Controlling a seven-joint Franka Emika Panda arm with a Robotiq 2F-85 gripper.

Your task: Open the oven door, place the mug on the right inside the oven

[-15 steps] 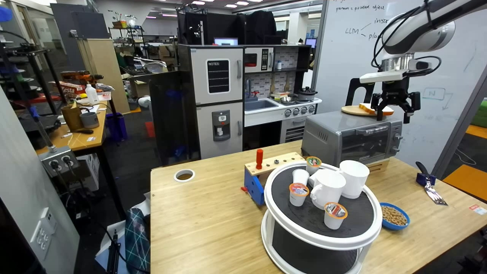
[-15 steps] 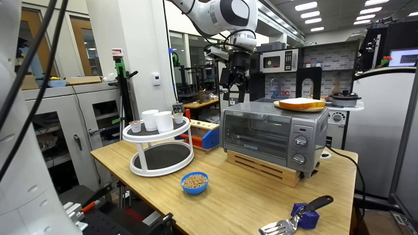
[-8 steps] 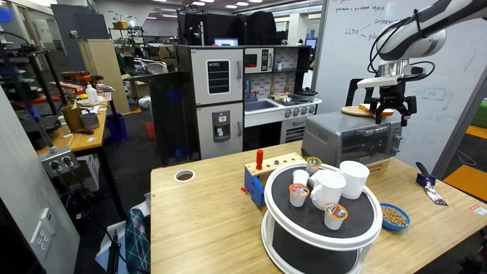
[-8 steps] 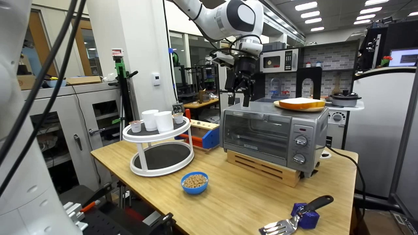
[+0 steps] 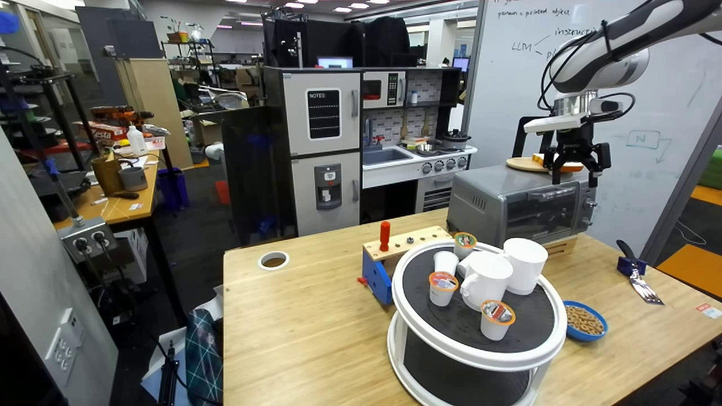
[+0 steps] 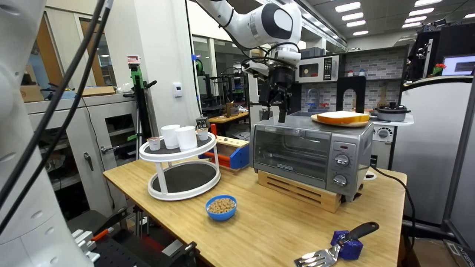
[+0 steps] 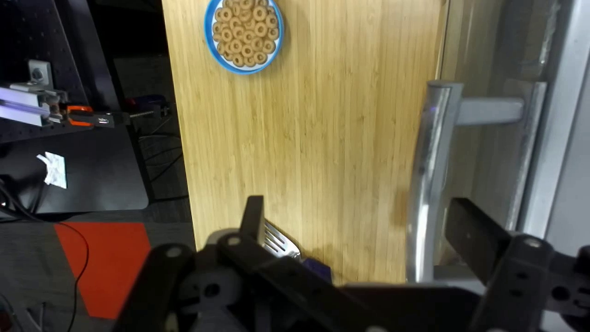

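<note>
Gripper [image 5: 575, 180] is hanging just over the front of the grey toaster oven [image 5: 476, 206], fingers [image 7: 477, 237] spread wide, and it's got hold of nothing. In the wrist view the door handle [image 7: 428, 180] shows in the gap between them, way closer to one side; can't tell whether it's touching. The oven door [image 5: 538, 217] itself is closed, dark glass and all. From where I'm standing the oven's on the far side of the wooden table [image 5: 304, 327], toward the right, up on a slatted riser [image 6: 293, 187], with a slice of bread [image 6: 343, 118] on a round board [image 5: 522, 164] on top.

The mug [image 5: 527, 268] is sitting on the upper tier of the round white stand [image 5: 479, 358], nearer me than the oven. It's the right-hand one of two white mugs, just beside the left one [image 5: 487, 281], though I can't tell if they actually touch. A small white cup [image 5: 445, 263] and three coffee pods [image 5: 495, 326] share that tier.

Just right of the stand there's a blue bowl [image 5: 584, 337] of cereal rings [image 5: 581, 320], and farther right a spatula [image 6: 334, 250] propped on a purple block [image 6: 352, 251]. Behind the stand, left of the oven, there's a toy workbench [image 5: 379, 276] with a red peg [image 5: 384, 235] sticking up.
</note>
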